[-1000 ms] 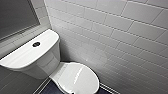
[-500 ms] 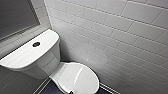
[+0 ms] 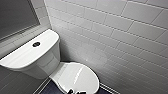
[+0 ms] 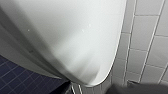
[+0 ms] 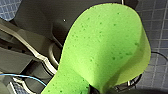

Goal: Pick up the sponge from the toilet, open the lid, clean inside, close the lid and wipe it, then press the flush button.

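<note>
One wall of white glossy oblong tiles (image 3: 120, 37) is the biggest thing in the head view, with a dark grey flat panel (image 3: 15, 17) set into the adjoining wall above the tank. Against that corner stands the white glossy ceramic toilet (image 3: 37, 62), boxy tank at the back and oval bowl reaching out over the dark blue small-tiled floor (image 3: 51, 87) toward the robot. Its smooth white oval lid (image 3: 80, 76) is down; its long axis runs from the tank outward, slanting in the head view.

The left wrist view has the lid's rounded front edge close up, with tiled wall just beside it, so I judge the left arm the nearer one to the lid. The left hand (image 4: 98, 89) is fully apart.

The bright green soft sponge (image 5: 105, 47) is off the toilet and in the right hand (image 5: 93, 88), which looks clamped on its narrow middle; the pad bends and fans out from that pinch. Behind it are the robot's own dark body parts and blue floor, so this hand seems held back from the bowl, with the lid ahead of it and lower.

The small dark round flush button (image 3: 36, 44) sits mid tank top, well apart from both hands, beyond the lid. Nothing lies on lid or tank to block a reach.
</note>
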